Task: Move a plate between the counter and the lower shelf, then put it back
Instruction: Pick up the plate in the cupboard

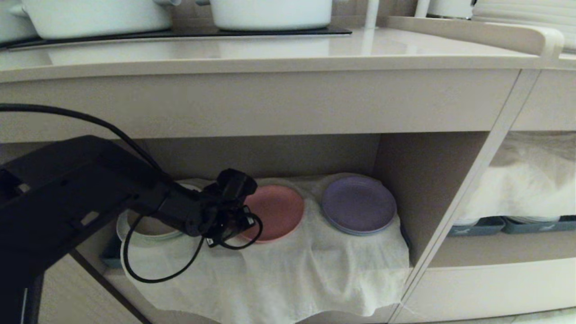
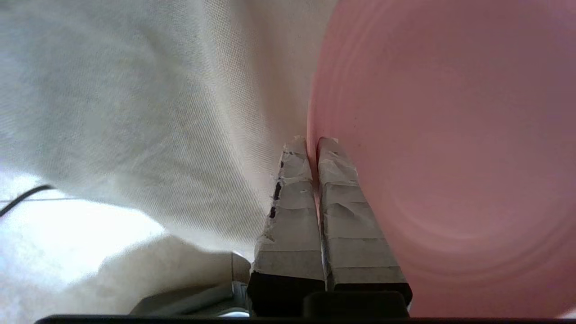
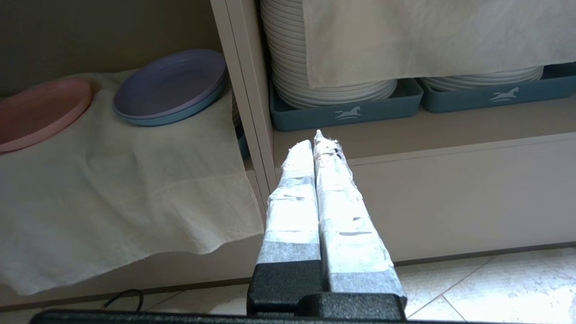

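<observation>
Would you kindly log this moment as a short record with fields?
plate: pink plate on the white cloth in the lower shelf
left hand: left hand shut on the plate's rim, one finger above, one below
right hand: right hand shut, empty, parked low before the cabinet
neighbours: purple plate beside the pink one
counter: counter bears white pots, no pink plate

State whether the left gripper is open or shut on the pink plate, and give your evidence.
Shut. The left wrist view shows the left gripper with its taped fingers pressed together on the rim of the pink plate.
</observation>
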Available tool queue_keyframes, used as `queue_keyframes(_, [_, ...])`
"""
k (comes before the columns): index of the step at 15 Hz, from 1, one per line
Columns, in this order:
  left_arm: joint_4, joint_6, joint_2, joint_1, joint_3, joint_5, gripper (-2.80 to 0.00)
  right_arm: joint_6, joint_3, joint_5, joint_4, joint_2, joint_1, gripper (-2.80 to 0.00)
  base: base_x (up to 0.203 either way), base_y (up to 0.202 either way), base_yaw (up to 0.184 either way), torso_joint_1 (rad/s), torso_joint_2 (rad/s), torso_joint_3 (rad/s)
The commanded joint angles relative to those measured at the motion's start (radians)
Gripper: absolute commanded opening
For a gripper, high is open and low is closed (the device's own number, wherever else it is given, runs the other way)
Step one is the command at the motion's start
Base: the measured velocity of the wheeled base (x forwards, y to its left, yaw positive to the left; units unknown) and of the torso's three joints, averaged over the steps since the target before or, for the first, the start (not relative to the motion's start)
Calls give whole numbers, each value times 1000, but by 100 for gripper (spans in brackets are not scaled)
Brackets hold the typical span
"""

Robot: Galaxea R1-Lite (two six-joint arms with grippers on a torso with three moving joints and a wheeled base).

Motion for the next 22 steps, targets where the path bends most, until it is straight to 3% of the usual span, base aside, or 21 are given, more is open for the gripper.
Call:
queue_keyframes(1, [7,-19,-30,0,4,2,-280,1,0,0,0,0,0,-280,0,0,0,0,0,0])
queue_keyframes(7, [110,-107,-84,-1,8,-6,-280,1,0,0,0,0,0,-280,0,0,0,0,0,0])
queue_keyframes(22, [110,-177,-306,-67,303,-21,-280,1,0,0,0,0,0,-280,0,0,0,0,0,0])
